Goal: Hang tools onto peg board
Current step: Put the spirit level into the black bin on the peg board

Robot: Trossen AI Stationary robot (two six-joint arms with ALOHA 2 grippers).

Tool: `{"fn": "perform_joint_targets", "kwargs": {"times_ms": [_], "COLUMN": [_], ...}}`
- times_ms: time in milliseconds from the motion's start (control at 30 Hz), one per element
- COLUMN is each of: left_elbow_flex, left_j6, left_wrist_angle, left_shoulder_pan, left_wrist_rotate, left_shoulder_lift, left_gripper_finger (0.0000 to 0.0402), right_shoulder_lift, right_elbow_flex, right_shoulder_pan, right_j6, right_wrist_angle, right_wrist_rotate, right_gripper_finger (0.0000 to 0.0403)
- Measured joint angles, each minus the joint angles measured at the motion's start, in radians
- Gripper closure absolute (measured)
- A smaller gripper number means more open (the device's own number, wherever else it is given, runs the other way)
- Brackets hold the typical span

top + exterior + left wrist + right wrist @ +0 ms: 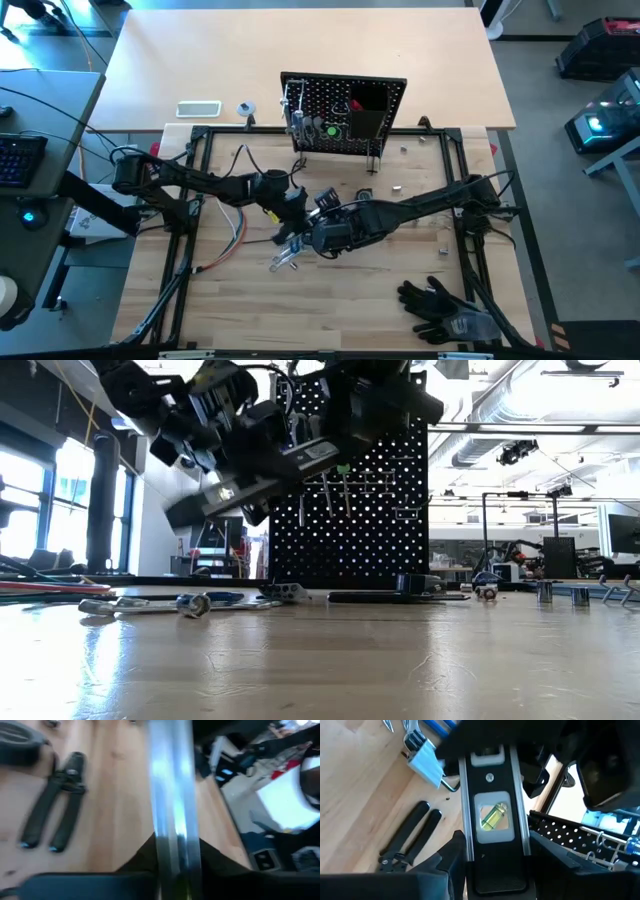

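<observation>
My right gripper (pixel 318 232) sits over the middle of the table (pixel 400 270), closed on the black-silver bar (pixel 494 815), a small level with a green vial in its window. In my right wrist view the bar's long axis runs straight out from between my 2 fingers (pixel 451 851), which press on its 2 long sides. My left gripper (pixel 296 203) meets it from the other side: in the left wrist view a silver edge of the bar fills the gap between those fingers and runs lengthwise away from them, so both my grippers clamp the same bar. From above, the bar lies held off the wood, between the 2 grippers. The black pliers (pixel 409 839) lie flat on the table beside it, handles apart. The peg board (pixel 345 115) stands upright at the far edge, well apart from the bar, with several tools (pixel 318 127) on its face.
</observation>
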Motion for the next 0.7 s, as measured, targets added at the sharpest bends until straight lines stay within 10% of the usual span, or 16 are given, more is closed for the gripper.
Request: {"fn": "perform_joint_targets", "kwargs": {"times_ms": [167,400,700], "left_elbow_flex": [-0.001,0.001,0.002], "left_j6": [0.026,0.133,0.243], "left_wrist_angle": [0.016,0.058,0.128], "left_shoulder_pan": [-0.001,-0.023,-0.052], "left_wrist_rotate": [-0.017,-0.017,-0.133], "left_shoulder_lift": [0.0,-0.006,-0.005], "left_gripper_finger": [0.0361,0.0361,0.0361], "right_shoulder_lift": [-0.001,-0.042,-0.2], "right_elbow_flex": [0.0,-0.003,-0.006], "right_shoulder_pan": [0.001,-0.007,0.043], "right_j6": [0.079,0.274,0.462], "right_wrist_angle": [-0.022,-0.094,-0.12], "right_wrist_rotate": [0.016,0.044,-0.004], "right_gripper_finger": [0.0236,0.0106,0.0096]}}
